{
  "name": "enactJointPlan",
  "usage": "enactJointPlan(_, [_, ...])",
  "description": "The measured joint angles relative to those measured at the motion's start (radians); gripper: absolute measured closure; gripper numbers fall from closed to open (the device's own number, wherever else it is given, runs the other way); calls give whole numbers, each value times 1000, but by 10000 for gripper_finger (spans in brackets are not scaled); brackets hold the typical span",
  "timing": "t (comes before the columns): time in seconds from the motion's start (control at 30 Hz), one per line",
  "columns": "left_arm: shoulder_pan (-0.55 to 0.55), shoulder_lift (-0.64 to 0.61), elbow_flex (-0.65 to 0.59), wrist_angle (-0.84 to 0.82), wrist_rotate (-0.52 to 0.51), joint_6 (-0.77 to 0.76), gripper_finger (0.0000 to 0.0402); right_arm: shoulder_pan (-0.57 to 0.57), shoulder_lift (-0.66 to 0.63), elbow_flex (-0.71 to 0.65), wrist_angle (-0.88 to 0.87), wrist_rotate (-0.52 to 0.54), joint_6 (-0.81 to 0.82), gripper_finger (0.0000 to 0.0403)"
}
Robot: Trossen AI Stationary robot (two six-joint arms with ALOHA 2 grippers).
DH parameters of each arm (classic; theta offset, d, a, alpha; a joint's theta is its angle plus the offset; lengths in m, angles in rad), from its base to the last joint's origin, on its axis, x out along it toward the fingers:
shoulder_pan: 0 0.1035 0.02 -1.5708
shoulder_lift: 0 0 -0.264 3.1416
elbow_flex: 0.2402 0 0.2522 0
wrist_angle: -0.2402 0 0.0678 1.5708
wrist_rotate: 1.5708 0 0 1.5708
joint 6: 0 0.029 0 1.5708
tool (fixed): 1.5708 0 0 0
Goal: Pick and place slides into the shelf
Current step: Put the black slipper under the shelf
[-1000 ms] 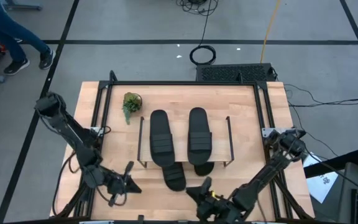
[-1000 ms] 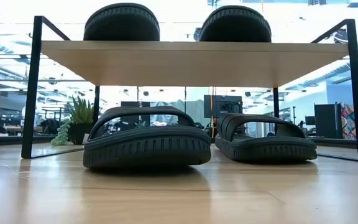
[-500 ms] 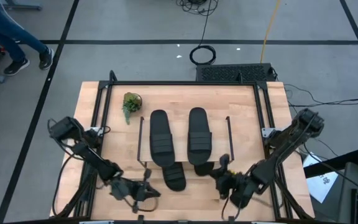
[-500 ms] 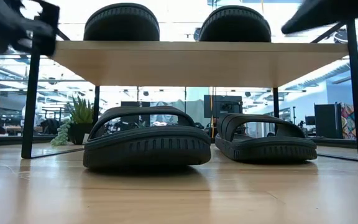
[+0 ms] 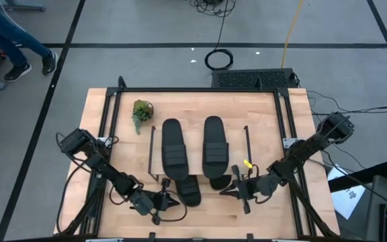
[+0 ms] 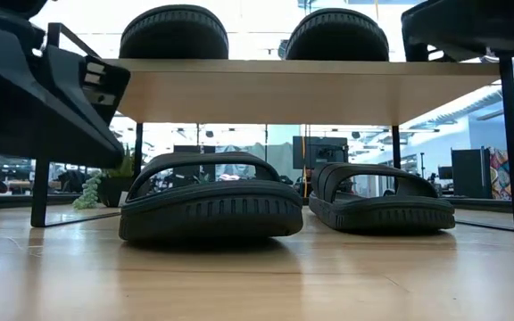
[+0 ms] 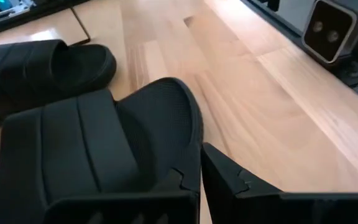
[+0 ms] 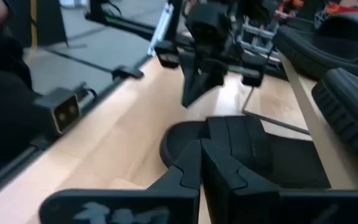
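Both grippers are seen drawn shut and empty at the near edge of the table. The left gripper is poised just beside the toe of the left lower slide; in its wrist view the fingertips are pressed together at the sandal's rim, though actual contact cannot be told. The right gripper is held just beside the right lower slide, its fingers closed tip to tip above the sandal, with nothing clasped between them.

Two slides are laid side by side on the plank top of the shelf. The other two are set on the table beneath it, toes projecting toward the grippers. A small potted plant is placed beyond the shelf's left side.
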Motion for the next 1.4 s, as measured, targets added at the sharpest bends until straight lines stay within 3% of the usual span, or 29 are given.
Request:
enactJointPlan(0.3, [-35, 0, 0, 1, -14, 89, 393, 38, 4, 81, -100, 58, -60, 403])
enactJointPlan(0.43, [-67, 0, 0, 5, -52, 137, 399, 85, -1, 172, -267, 126, -86, 403])
enactJointPlan(0.53, [-79, 0, 0, 11, -74, 151, 398, 132, -3, 282, -435, 232, -101, 403])
enactJointPlan(0.7, [-91, 0, 0, 14, -111, 133, 393, 239, -1, 480, -922, 432, 184, 403])
enactJointPlan(0.8, [-91, 0, 0, 16, -113, 123, 398, 282, 15, 496, -1032, 437, 358, 403])
enactJointPlan(0.97, [-91, 0, 0, 22, -114, 115, 395, 309, 106, 473, -989, 344, 493, 403])
enactJointPlan(1.13, [-90, -1, 0, 27, -156, 117, 391, 308, 290, 474, -758, 332, 353, 403])
enactJointPlan(1.23, [-89, -1, 0, 24, -197, 128, 398, 285, 394, 497, -677, 390, 277, 403])
enactJointPlan(1.4, [-89, -1, 0, 21, -219, 108, 395, 243, 497, 556, -698, 616, 247, 403])
